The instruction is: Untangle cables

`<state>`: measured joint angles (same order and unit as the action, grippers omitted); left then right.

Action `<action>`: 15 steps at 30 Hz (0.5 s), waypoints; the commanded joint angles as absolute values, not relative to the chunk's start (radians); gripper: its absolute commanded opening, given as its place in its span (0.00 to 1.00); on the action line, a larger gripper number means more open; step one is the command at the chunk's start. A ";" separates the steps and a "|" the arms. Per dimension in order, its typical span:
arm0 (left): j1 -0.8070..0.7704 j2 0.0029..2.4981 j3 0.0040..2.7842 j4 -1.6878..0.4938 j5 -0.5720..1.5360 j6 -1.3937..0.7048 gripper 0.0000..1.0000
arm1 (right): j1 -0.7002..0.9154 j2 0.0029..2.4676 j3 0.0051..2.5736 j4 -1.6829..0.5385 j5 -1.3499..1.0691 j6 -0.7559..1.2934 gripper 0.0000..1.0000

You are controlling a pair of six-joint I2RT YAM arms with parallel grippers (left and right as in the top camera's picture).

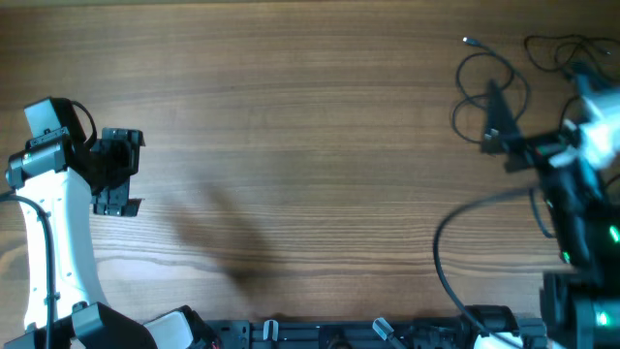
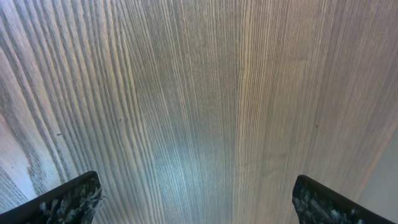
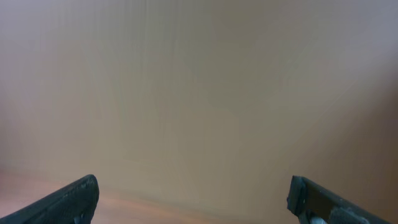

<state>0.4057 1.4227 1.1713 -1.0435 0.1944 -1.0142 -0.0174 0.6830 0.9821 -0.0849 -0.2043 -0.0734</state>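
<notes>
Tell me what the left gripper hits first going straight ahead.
Most likely just the bare table: the left gripper has only wood grain ahead in its wrist view. The cables lie far to the right.

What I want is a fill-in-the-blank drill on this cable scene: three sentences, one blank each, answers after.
1. The thin black cables lie on the table beside the ___ arm.
2. In the left wrist view, only bare ___ shows between the jaws.
3. Both arms' jaws stand ___, with nothing held between them.
Missing words: right; wood; open.
</notes>
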 commanded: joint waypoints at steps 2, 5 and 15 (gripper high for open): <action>0.401 1.407 1.178 -1.044 0.184 -1.002 1.00 | -0.060 0.606 0.982 -0.045 -0.187 -0.087 1.00; 0.401 1.407 1.178 -1.044 0.184 -1.002 1.00 | -0.060 0.537 0.981 -0.115 -0.187 -0.086 1.00; 0.401 1.407 1.178 -1.044 0.184 -1.002 1.00 | -0.119 0.127 0.940 -0.180 -0.187 -0.086 1.00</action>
